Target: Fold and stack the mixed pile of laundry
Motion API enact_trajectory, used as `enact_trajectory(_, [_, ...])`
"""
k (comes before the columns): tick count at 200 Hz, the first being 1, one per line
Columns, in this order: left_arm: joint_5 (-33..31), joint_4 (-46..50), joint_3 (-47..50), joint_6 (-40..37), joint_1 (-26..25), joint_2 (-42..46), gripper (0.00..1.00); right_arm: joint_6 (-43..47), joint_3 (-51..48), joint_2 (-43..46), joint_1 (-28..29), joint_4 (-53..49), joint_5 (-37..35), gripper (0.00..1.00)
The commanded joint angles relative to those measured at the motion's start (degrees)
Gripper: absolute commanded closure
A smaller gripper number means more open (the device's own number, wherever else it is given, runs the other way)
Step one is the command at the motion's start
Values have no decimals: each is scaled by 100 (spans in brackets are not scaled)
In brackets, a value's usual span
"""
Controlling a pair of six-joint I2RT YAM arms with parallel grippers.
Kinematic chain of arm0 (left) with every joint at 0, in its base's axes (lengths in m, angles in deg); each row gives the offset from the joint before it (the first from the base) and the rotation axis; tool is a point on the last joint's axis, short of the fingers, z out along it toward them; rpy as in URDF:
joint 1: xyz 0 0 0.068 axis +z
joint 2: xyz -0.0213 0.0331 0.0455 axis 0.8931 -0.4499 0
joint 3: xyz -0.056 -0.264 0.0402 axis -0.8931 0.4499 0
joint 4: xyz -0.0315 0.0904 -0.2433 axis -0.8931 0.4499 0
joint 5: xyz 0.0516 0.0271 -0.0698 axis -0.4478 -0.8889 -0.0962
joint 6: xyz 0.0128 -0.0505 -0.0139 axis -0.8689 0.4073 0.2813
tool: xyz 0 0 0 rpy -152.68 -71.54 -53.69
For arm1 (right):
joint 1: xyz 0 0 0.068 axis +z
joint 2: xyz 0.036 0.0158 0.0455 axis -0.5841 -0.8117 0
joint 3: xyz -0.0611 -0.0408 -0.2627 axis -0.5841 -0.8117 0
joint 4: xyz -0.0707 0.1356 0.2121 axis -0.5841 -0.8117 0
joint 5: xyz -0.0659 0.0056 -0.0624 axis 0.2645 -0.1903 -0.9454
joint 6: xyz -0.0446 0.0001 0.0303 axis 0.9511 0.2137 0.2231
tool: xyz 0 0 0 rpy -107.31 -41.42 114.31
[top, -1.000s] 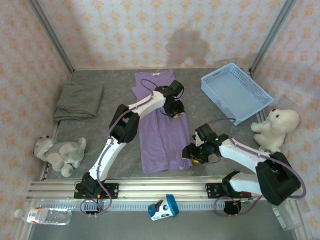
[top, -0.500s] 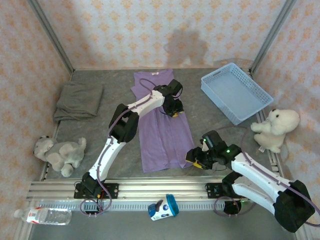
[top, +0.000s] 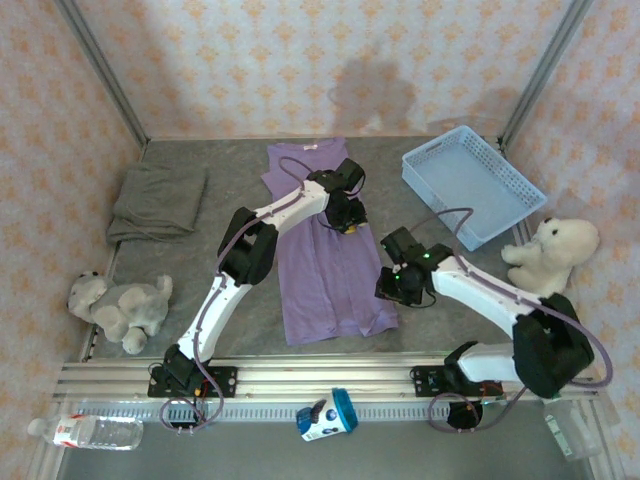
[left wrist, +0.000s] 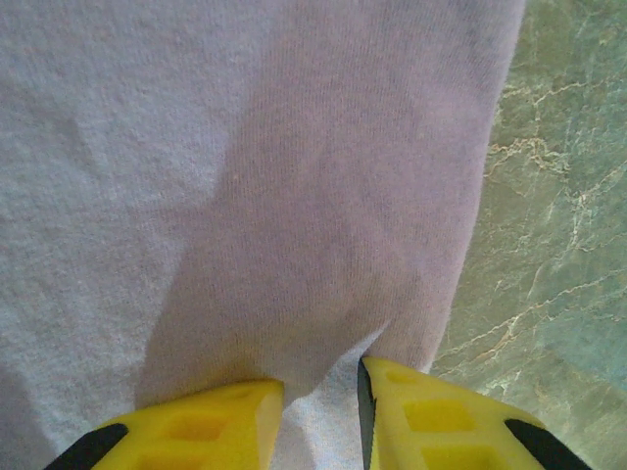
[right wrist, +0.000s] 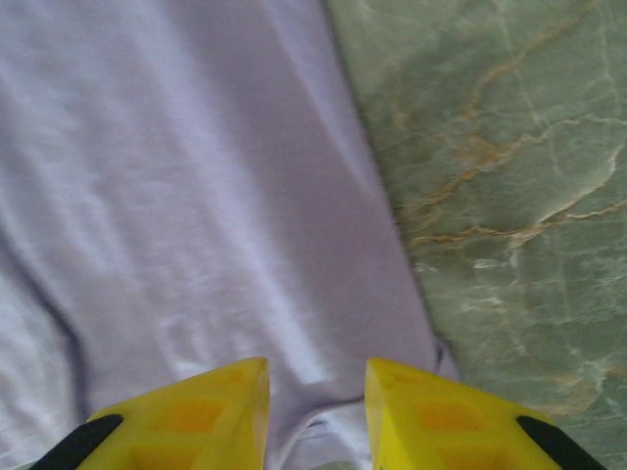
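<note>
**A:** What is the left pincer (left wrist: 321, 392) doing?

**B:** It's nearly pressed together, with a ridge of the lavender T-shirt (top: 320, 265) drawn up between its yellow fingers (left wrist: 196, 421). I read that as a pinch on the shirt's right edge, in its far half, just where cloth meets bare desk (top: 230, 170).

**A:** And the right pincer (right wrist: 316, 392)?

**B:** There's a narrow gap with cloth lying in it, close to the shirt's near right corner. I cannot tell whether it has actually bitten the fabric. The wrist view shows cloth between the tips, but no firm squeeze.

**A:** Where does the shirt lie overall?

**B:** It lies flat at full length down the middle of the desk, collar at the far end and hem near the arms' bases. Its sides are folded in lengthwise.

**A:** The other garment?

**B:** The grey-olive garment (top: 155, 200) sits at the far left, well apart from the shirt. It looks doubled over into a rough rectangle.

**A:** So how far along?

**B:** Halfway at best, I'd judge. One piece seems folded, the shirt's right side is already folded in and is being straightened, and nothing is stacked. What's left is to finish folding the shirt, then put the two together.
</note>
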Motion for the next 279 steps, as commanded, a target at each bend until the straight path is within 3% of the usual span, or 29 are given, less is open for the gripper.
enact_trajectory(1, [-526, 656, 273, -79, 135, -422, 70, 144, -128, -256, 43, -208, -423, 68])
enact_trajectory(33, [-492, 592, 321, -28, 137, -432, 70, 71, -383, -309, 60, -110, -340, 69])
enact_trajectory(81, [-448, 507, 363, 93, 182, -466, 70, -472, -910, -28, 452, -41, 142, 91])
enact_trajectory(91, [-453, 489, 363, 106, 186, -467, 70, -679, -944, 83, 568, -79, 269, 100])
enact_trajectory(154, [-410, 420, 289, 282, 217, -544, 70, -1767, -673, 1202, 1070, -1363, 512, 100])
enact_trajectory(181, [-391, 453, 197, 267, 218, -572, 70, -1744, -730, 1409, 1079, -1456, 596, 91])
enact_trajectory(220, [-387, 566, 117, 129, 203, -572, 70, -948, 216, 504, 1026, -1767, -379, 80])
enact_trajectory(279, [-437, 653, 274, -11, 204, -477, 70, -287, 1068, -1137, 680, -698, -914, 81])
